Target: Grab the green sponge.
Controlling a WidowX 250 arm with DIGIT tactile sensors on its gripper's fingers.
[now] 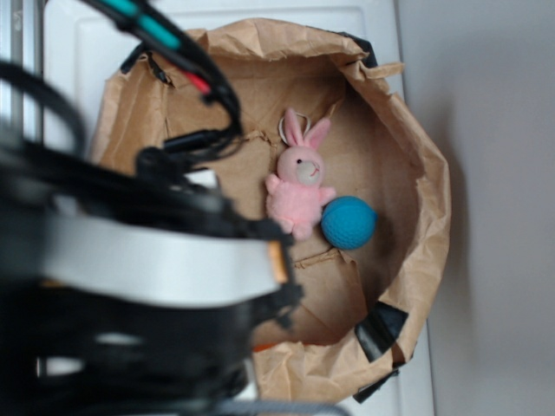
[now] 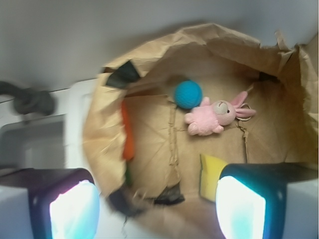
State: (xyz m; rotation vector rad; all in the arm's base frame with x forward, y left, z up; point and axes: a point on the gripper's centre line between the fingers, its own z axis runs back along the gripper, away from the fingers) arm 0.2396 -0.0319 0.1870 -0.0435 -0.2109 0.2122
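End effector (image 2: 157, 206) hangs above the paper-lined basket (image 2: 99, 144), fingers spread wide with nothing between them. The green sponge (image 2: 212, 177) lies on the basket floor just below the pink bunny (image 2: 212, 118), only its yellow foam showing, its lower right corner cut off behind the right finger (image 2: 244, 206). In the exterior view the blurred arm (image 1: 130, 260) hides it completely, leaving bunny and teal-blue ball (image 1: 349, 223) touching, and a sliver of the orange carrot.
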